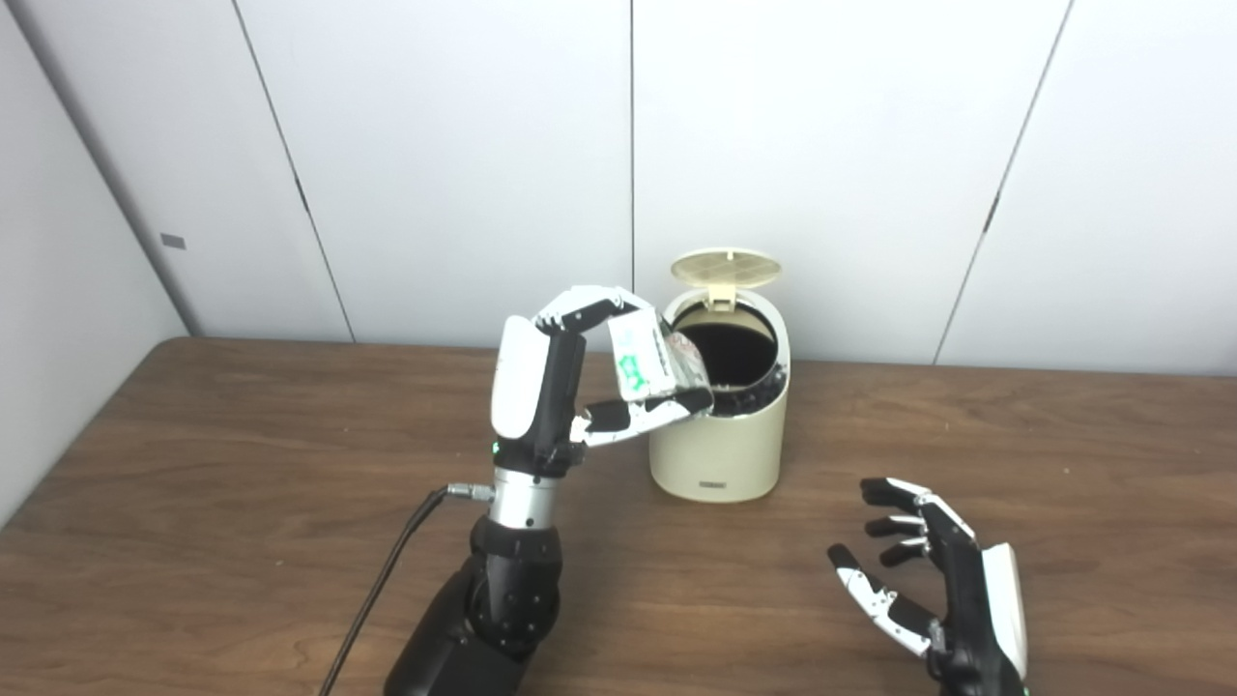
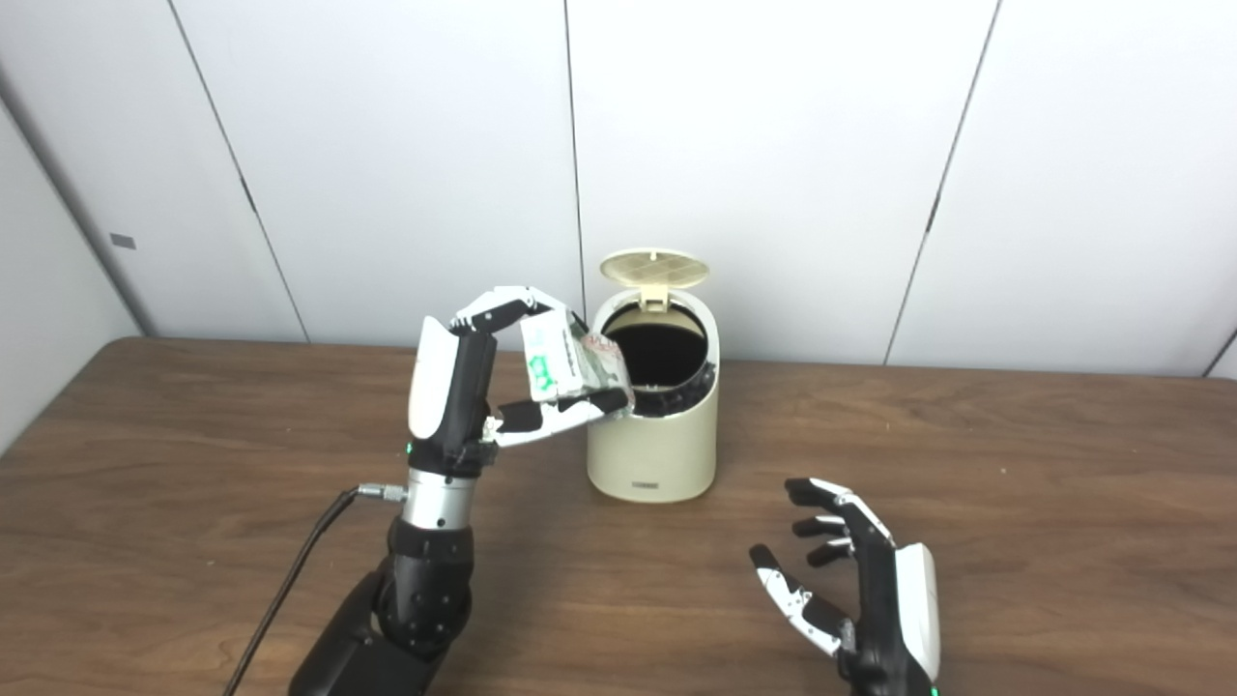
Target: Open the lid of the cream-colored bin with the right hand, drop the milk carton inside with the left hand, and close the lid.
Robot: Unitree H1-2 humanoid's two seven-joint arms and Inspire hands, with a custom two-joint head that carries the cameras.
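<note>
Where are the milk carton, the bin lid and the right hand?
milk carton [image 1: 646,360], left eye view, green-printed side.
bin lid [image 1: 727,268], left eye view, underside of raised lid.
right hand [image 2: 860,590], right eye view, palm.

In front of me runs a brown wood-grain counter [image 1: 1015,454], its far edge meeting a wall of pale grey-white panels [image 1: 464,164]. Thin dark seams [image 1: 632,145] split those panels, one upright, the others leaning outward. On my left a second wall [image 1: 58,319] closes the corner, and a small grey tag [image 1: 173,241] sits on the panel beside it. The light is soft and even, with a faint sheen on the wood.
</note>
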